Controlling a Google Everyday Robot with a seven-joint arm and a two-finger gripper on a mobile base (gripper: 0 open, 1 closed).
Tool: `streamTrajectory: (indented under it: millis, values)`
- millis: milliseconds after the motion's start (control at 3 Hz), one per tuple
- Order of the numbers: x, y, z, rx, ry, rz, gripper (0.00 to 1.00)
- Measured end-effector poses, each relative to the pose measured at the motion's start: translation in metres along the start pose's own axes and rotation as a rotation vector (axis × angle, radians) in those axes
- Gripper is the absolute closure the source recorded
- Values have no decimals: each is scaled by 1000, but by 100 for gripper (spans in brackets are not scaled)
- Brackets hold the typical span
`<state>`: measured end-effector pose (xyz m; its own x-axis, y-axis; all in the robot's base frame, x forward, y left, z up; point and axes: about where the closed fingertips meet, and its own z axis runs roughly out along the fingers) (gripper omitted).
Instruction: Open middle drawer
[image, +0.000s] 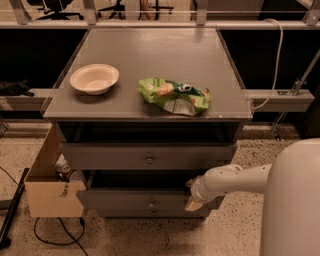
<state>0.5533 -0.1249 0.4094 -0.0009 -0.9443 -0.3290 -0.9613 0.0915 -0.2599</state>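
Observation:
The grey cabinet (150, 107) has stacked drawers. The middle drawer (125, 199) is the second of the three fronts that show, with a small round knob (151, 203). It stands pulled out a little, with a dark gap above its front. My gripper (193, 200) is at the right end of this drawer's front, at the end of my white arm (235, 180), which reaches in from the right. The upper drawer (110, 156) with its knob (150, 160) also stands out from the cabinet.
A white bowl (94, 78) and a green chip bag (174, 95) lie on the cabinet top. A cardboard box (50, 192) stands on the floor at the cabinet's left, with a black cable (55, 235) beside it. My white body (295, 205) fills the lower right.

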Motion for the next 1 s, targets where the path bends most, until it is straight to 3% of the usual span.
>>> streamTrajectory:
  millis: [333, 667, 1000]
  values:
    - [0, 0, 0, 0, 0, 0, 0]
    - [0, 0, 0, 0, 0, 0, 19]
    - [2, 6, 1, -6, -5, 3, 50]
